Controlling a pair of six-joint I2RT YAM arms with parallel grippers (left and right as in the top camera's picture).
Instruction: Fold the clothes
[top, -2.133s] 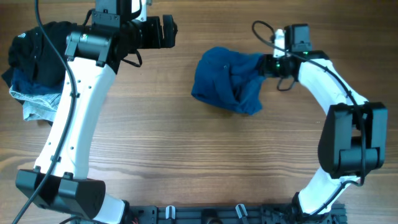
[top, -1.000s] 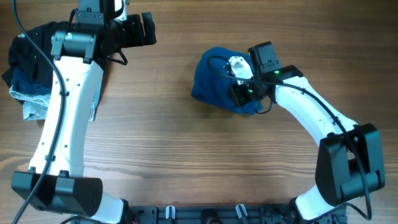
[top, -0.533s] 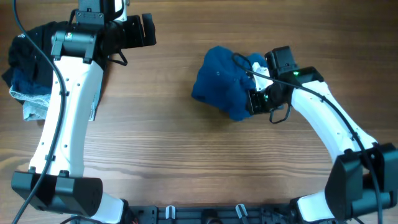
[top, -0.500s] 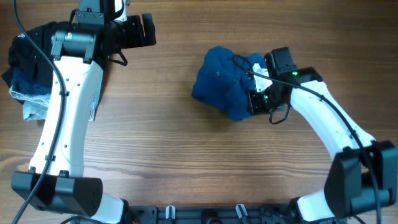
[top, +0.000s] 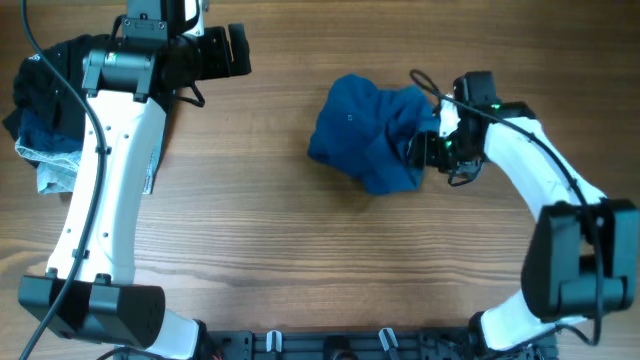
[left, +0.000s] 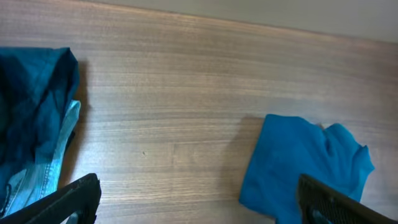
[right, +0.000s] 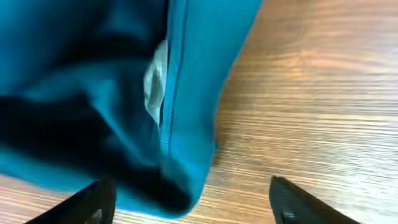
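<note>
The royal-blue garment (top: 365, 135) lies crumpled in a heap on the wooden table, right of centre. My right gripper (top: 418, 150) is at its right edge, low over the table. In the right wrist view its jaws (right: 189, 185) are wide open, with a hanging fold of the blue cloth (right: 124, 93) and a white label between them, closer to the left finger. My left gripper (top: 240, 50) is open and empty at the back left, far from the garment. The left wrist view shows its jaws (left: 199, 183) wide apart and the garment (left: 298, 165) ahead.
A pile of other clothes sits at the far left: a black garment (top: 50, 70) on top and pale denim jeans (top: 50, 165) beneath, also at the left edge of the left wrist view (left: 31, 124). Bare wooden table (top: 300, 260) spreads in front of the garment.
My right gripper has moved from over the garment's middle out to its right edge. The cloth's right side now reaches a little further right. The left arm shifted left earlier and has since stayed still.
</note>
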